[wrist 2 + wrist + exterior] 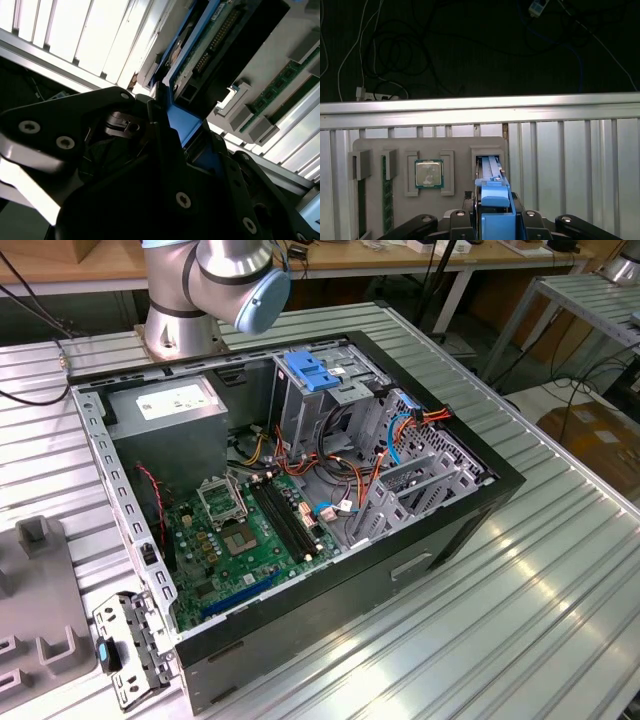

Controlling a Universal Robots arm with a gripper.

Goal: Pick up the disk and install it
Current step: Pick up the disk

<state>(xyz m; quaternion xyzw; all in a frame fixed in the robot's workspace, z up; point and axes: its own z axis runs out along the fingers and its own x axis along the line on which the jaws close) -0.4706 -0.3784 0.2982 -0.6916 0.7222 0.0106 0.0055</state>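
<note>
As the disk [490,167] stands edge-up in the tray [420,144] slot | we see the claw [495,217] clamped on its blue rail | long axis running straight away from claw.

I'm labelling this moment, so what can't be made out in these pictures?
First wrist view: the disk shows edge-on at the grey tray; its faces are hidden, its lower part behind the end effector.
Exterior view: the top edge cuts off the arm.

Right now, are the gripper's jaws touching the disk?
Touching. In the second wrist view the black jaws of the gripper sit flush against both sides of the blue rail of the disk, with no gap showing.
</note>
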